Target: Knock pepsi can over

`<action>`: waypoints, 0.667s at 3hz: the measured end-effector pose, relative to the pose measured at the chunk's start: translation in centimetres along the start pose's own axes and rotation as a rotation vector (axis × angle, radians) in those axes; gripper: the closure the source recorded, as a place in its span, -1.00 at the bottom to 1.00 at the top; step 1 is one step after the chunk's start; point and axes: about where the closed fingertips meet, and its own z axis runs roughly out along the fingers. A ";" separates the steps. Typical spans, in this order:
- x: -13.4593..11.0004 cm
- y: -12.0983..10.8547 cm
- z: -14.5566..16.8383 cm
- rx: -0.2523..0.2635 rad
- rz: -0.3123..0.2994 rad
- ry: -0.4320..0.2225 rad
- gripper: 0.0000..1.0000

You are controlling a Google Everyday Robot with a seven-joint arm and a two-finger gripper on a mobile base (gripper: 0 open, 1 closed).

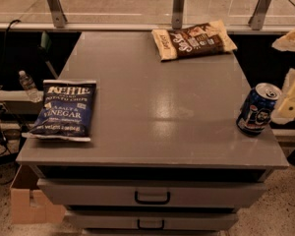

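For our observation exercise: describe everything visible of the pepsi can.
The pepsi can is a small dark-blue metal can with a round red-white-blue logo and silver top. It stands upright on the grey table near its front right corner. The cream claw is close on its right; contact unclear.
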 end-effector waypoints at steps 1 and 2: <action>4.0 -4.1 1.0 0.032 0.081 -0.081 -1.00; 7.5 -5.4 3.1 -0.001 0.155 -0.145 -1.00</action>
